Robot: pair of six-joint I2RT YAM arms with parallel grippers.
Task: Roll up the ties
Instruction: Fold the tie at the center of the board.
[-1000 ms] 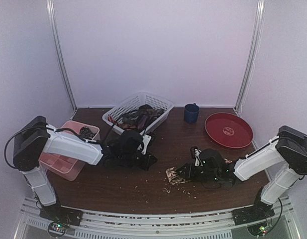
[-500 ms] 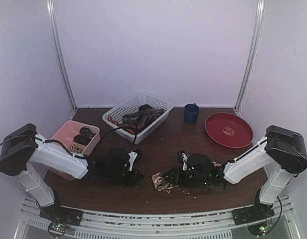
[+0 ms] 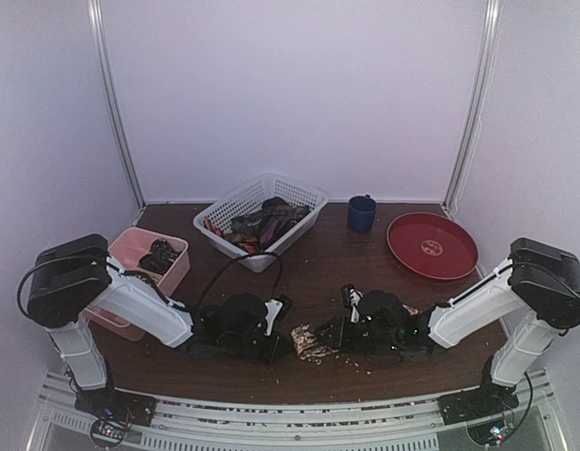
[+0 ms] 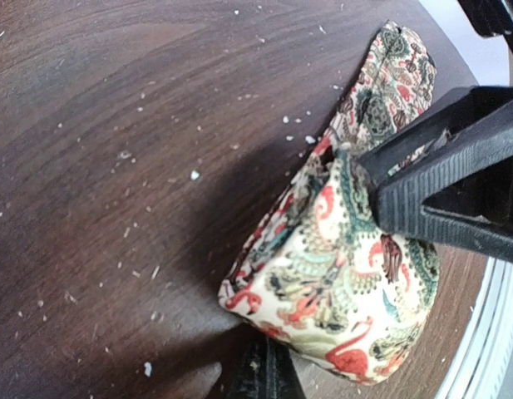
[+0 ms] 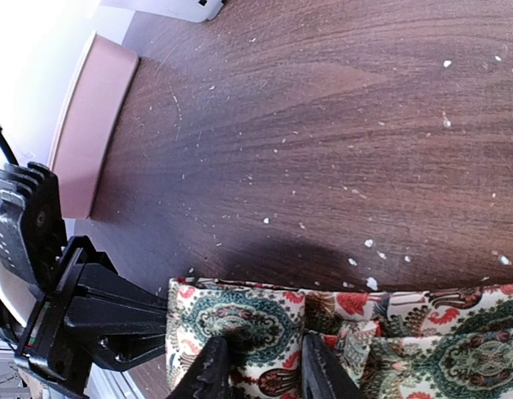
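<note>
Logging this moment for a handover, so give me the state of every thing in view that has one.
patterned tie: bunched on the table, pinched by the right gripper
left gripper: touching the end of the patterned tie
right gripper: shut on the patterned tie
other ties: heaped in the white basket
blue mug: upright
red plate: flat, right way up

R gripper (image 5: 264,370) pinches a fold of floral tie (image 5: 456,357) on crumb-strewn wood table (image 5: 323,125); L gripper (image 5: 144,320) touches tie's end; pink tray (image 5: 81,125) sits beyond.
</note>
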